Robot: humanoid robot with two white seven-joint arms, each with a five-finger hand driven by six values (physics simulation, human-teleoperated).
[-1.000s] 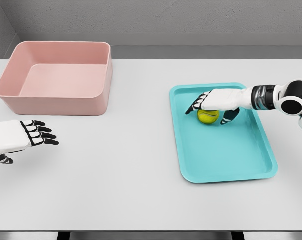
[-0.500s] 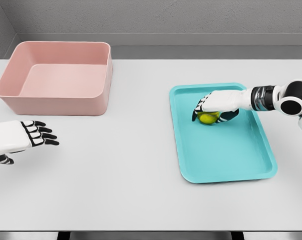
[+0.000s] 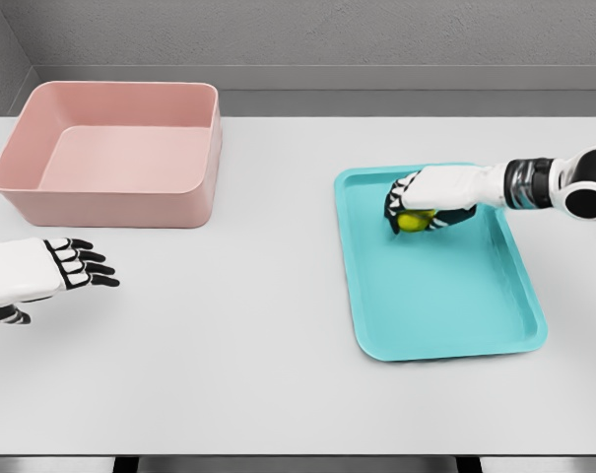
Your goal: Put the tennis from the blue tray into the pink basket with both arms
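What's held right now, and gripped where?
The right hand has its fingers curled over the top and sides of the tennis ball, above the blue tray. The left hand is open, holding nothing.

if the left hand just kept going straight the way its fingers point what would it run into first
Probably nothing for a long stretch. The left hand points right across bare table, in front of the pink basket. Further along lies the blue tray, though height is unclear.

Tray (image 3: 445,305) — smooth plastic; basket (image 3: 120,202) — matt plastic.
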